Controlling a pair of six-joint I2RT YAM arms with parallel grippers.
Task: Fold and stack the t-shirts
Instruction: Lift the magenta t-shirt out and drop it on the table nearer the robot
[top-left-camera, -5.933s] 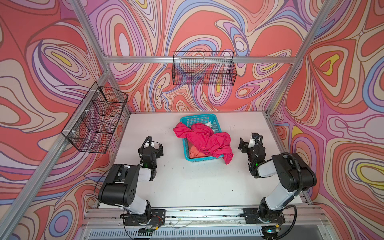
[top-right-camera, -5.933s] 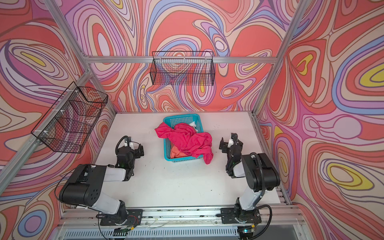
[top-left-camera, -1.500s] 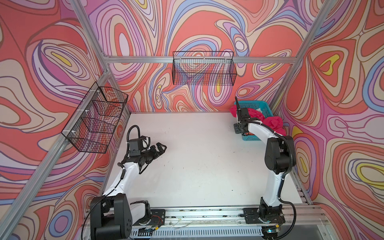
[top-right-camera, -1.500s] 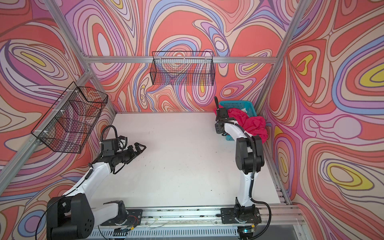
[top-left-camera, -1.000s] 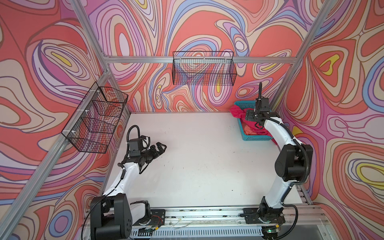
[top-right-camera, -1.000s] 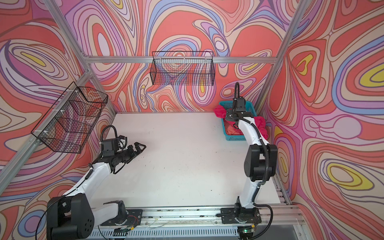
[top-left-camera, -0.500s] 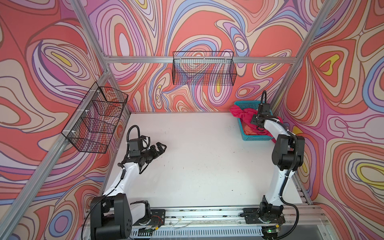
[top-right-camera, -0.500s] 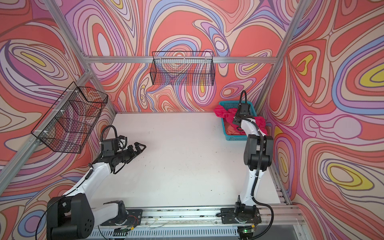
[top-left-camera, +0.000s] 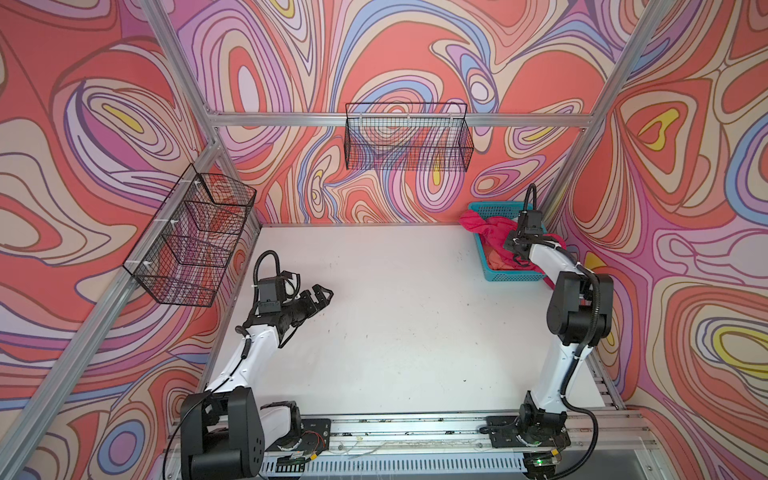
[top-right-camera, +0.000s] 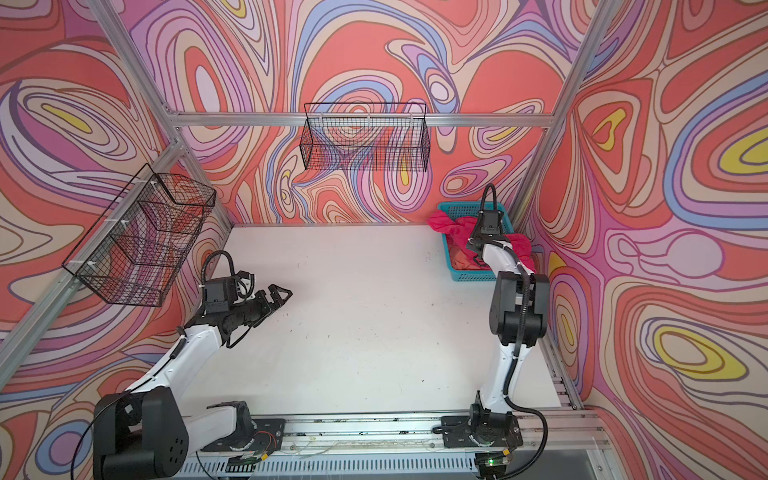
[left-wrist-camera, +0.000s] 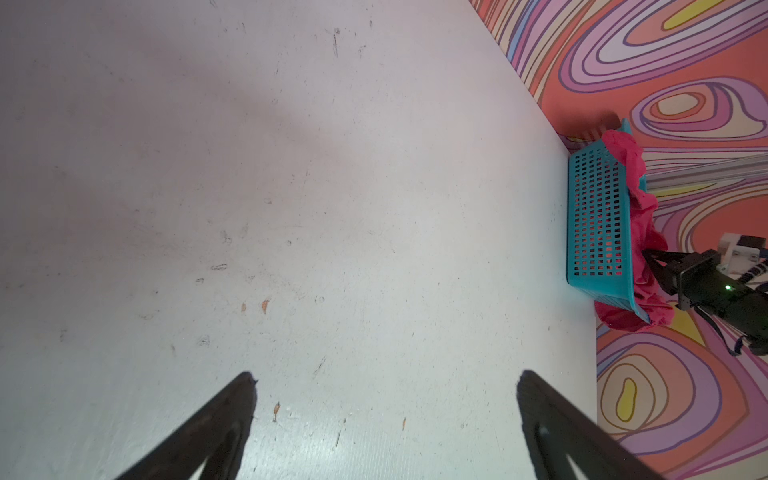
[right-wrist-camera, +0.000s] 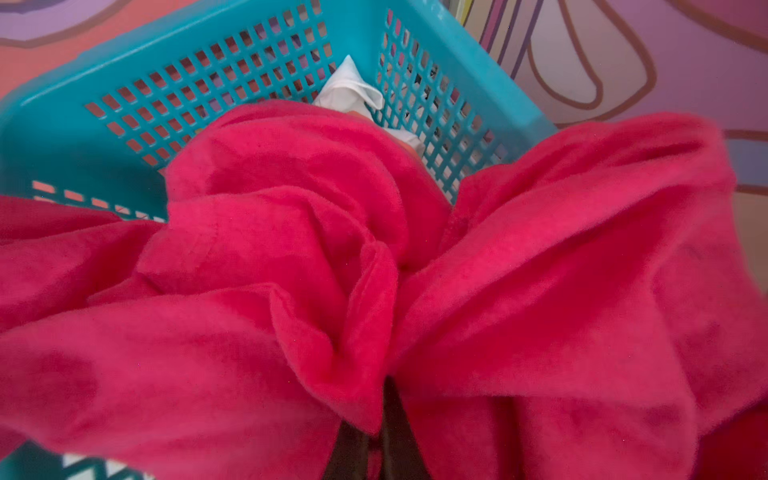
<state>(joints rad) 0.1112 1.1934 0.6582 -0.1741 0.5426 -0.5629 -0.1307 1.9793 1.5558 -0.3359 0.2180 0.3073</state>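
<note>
Right gripper (right-wrist-camera: 375, 446) is pinching the crumpled magenta-pink cloth tee (right-wrist-camera: 291, 270), left gripper (left-wrist-camera: 386, 376) spread wide. Draped cloth could drag the teal plastic mesh basket (right-wrist-camera: 124, 83) along.

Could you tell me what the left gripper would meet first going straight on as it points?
The left gripper would probably meet the bare white table; the teal basket sits off its line, though depth is unclear.

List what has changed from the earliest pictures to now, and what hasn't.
The teal basket moved from the middle of the table to its far right corner, the pink t-shirt still draped over it. The right gripper left its rest pose, reached into the basket and its jaws shut on the pink t-shirt. The left gripper rose over the table, jaws open, empty. The wall racks stayed put.
</note>
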